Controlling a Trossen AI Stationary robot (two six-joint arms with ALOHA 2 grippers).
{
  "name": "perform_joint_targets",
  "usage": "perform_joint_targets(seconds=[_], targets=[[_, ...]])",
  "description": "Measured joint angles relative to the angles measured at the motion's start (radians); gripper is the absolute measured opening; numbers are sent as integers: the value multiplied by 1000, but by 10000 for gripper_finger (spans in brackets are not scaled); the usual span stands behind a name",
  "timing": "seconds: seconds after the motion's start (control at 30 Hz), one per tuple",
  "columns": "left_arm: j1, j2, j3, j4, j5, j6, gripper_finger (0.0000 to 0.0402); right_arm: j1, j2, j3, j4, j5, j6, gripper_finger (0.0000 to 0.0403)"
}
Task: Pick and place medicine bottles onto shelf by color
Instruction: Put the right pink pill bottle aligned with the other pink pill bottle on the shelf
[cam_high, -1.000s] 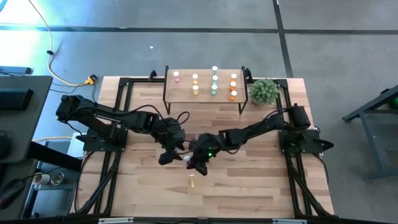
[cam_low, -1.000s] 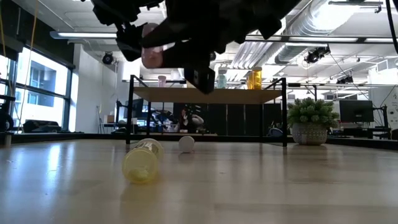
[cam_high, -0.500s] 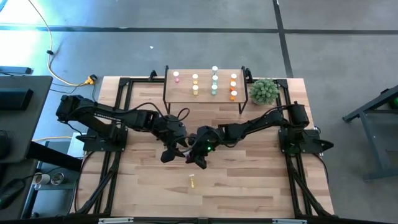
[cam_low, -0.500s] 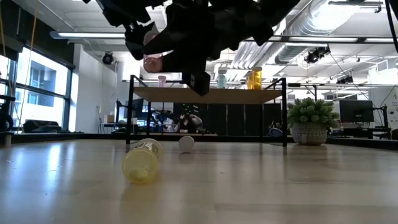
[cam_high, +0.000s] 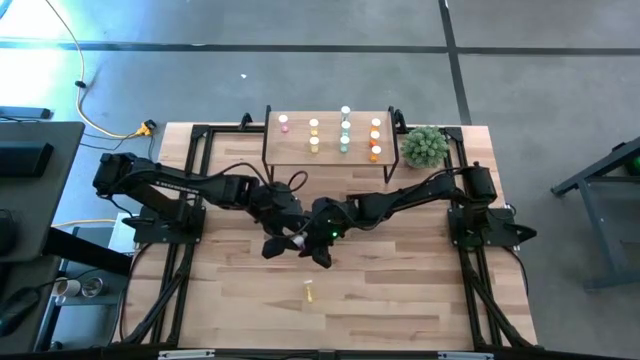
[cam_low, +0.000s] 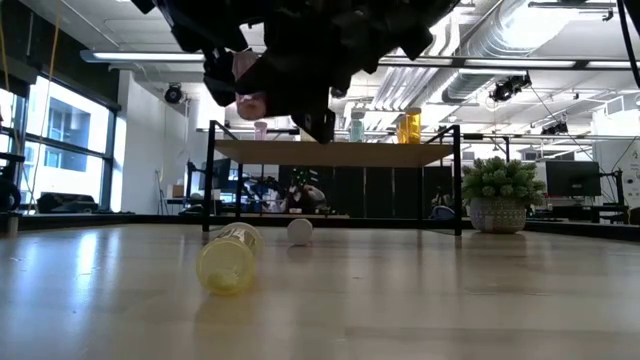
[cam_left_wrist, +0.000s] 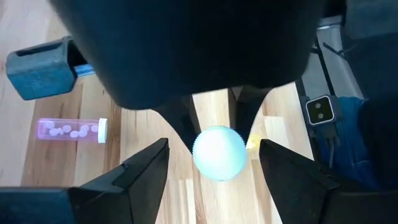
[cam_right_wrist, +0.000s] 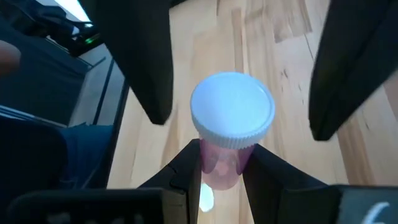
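My right gripper (cam_high: 318, 245) is shut on a pink medicine bottle (cam_right_wrist: 227, 134) with a white cap, above the middle of the table. My left gripper (cam_high: 283, 240) faces it and is open. Its fingers (cam_left_wrist: 146, 171) stand on either side of the bottle's cap (cam_left_wrist: 219, 152) without touching it. A second pink bottle (cam_left_wrist: 71, 129) and a yellow bottle (cam_low: 230, 258) lie on their sides on the tabletop. The shelf (cam_high: 328, 150) stands at the far edge and several bottles (cam_high: 345, 130) stand upright on it. My right gripper pinches the pink bottle's body (cam_right_wrist: 219, 163) just behind the cap, between its two fingers. The fingers lie across the bottle. The bottle is lifted clear of the table (cam_low: 245, 90), with its cap end toward my left gripper.
A green potted plant (cam_high: 425, 147) stands to the right of the shelf. The yellow bottle also shows in the high view (cam_high: 309, 293), on the near side of both grippers. Black frame rails (cam_high: 195, 200) run along the table's left and right sides.
My right gripper has gone a little toward the table's far edge. My left gripper has shifted slightly toward it. The pink bottle has stayed lifted clear between them.
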Motion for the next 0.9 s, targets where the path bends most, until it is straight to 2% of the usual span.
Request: perform_joint_targets(seconds=[0.5,0.9], targets=[[-2,-1,0,0,-2,-5,234,0,0,1,18,1,-4,83],[-3,0,0,1,-2,-3,139,0,0,1,17,2,-4,83]])
